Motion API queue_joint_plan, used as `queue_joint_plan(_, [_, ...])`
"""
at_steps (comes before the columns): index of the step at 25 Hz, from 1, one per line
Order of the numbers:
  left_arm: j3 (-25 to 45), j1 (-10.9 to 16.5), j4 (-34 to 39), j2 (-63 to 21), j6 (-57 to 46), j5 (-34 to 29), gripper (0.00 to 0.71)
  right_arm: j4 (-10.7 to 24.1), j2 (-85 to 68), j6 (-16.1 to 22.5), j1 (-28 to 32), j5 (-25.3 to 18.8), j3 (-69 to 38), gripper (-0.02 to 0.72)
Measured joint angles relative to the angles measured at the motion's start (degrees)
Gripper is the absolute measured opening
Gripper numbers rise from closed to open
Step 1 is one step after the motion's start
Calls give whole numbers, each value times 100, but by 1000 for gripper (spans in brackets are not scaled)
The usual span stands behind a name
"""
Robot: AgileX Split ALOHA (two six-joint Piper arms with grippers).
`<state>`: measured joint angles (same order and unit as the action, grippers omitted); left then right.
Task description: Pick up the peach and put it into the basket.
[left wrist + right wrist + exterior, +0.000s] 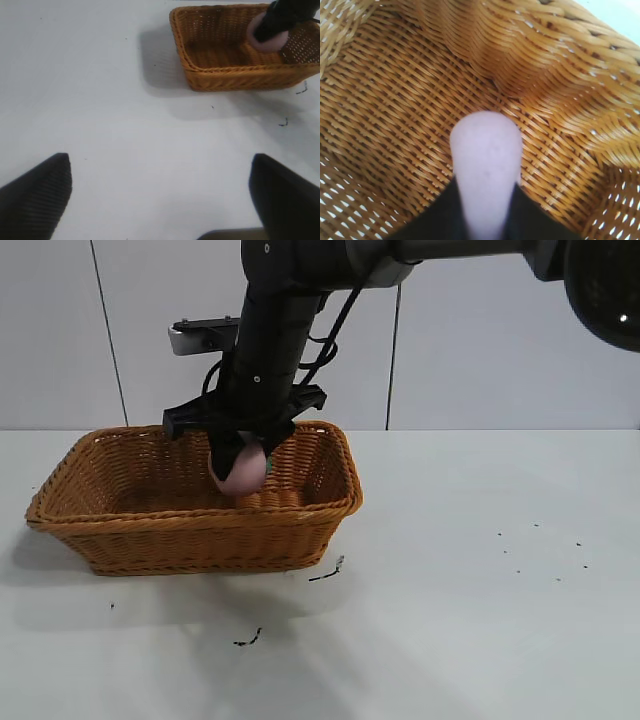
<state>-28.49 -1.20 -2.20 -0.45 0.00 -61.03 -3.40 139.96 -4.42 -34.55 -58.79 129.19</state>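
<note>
The pale-pink peach (240,473) is held between the fingers of my right gripper (240,462), which is shut on it. It hangs low inside the orange-brown wicker basket (200,540), towards the basket's right end. The right wrist view shows the peach (486,155) between the two dark fingers of that gripper (485,185), over the woven basket floor (395,100). I cannot tell whether the peach touches the floor. My left gripper (160,159) is open and empty over bare table. From there the basket (235,80) and the peach (272,44) show far off.
The basket stands at the left of the white table (480,620). Small black scraps lie in front of it (248,640) and by its front right corner (327,573). Tiny dark specks dot the table at the right (540,550). A grey wall rises behind.
</note>
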Motion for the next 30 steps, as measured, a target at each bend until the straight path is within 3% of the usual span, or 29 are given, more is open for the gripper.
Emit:
queue_joint_plan(9, [0,0,0,0,0,0,693,12,-547,0,428,-536,612,687])
queue_joint_plan(24, [0,0,0,0,0,0,693,85,-607,0,3148,-891,615,695])
queue_joint_plan(30, [0,0,0,0,0,0,693,77,-714,0,3719,-1019,523,695])
